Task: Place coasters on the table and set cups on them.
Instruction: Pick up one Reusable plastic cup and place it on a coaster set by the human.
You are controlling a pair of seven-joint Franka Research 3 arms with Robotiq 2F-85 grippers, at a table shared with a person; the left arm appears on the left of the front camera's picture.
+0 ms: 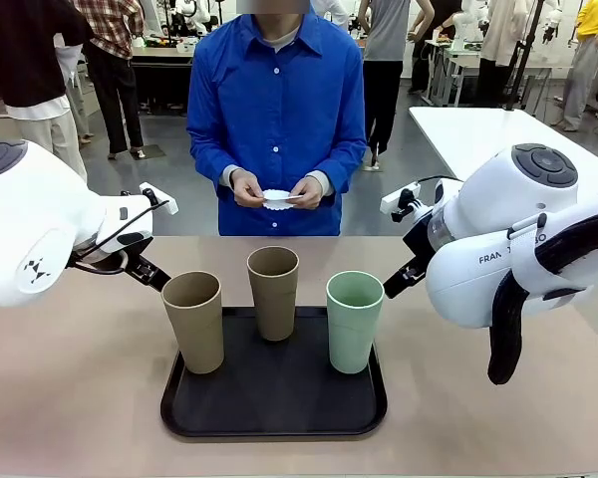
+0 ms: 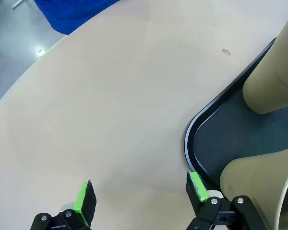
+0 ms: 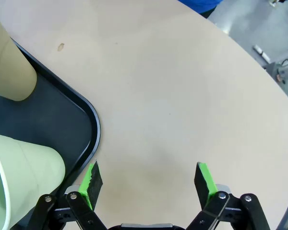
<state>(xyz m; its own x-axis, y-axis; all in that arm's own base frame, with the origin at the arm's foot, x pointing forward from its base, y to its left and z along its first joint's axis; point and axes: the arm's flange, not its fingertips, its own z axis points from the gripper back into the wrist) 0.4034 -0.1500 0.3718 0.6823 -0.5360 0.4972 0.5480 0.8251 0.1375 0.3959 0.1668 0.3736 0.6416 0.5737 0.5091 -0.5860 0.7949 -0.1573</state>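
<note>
Standing on one tray [image 1: 279, 400] — three cups [image 1: 273, 291], two tan, one mint, left tool [image 2: 140, 191] apart, right tool [image 3: 149, 178] apart

1. Left arm [image 1: 30, 234]: glossy white shell, small black logo mark, thin black cable.
2. Right arm [image 1: 498, 249]: white shell, dark grey round cap, "FRAN" lettering, thick black hose.
3. Left gripper [image 2: 139, 194], right gripper [image 3: 146, 179]: black linkages, silver pivot screws, green pads [image 3: 205, 176].

A robotics lab in an open hall is indicated. A white left arm [image 1: 30, 224] and a white right arm [image 1: 508, 249] are stationed at the beige table [image 1: 70, 398]. Beyond it, a white table [image 1: 488, 134], a grey floor [image 1: 169, 179] and standing people [image 1: 110, 50] at further workbenches [image 1: 456, 62] are seen.
</note>
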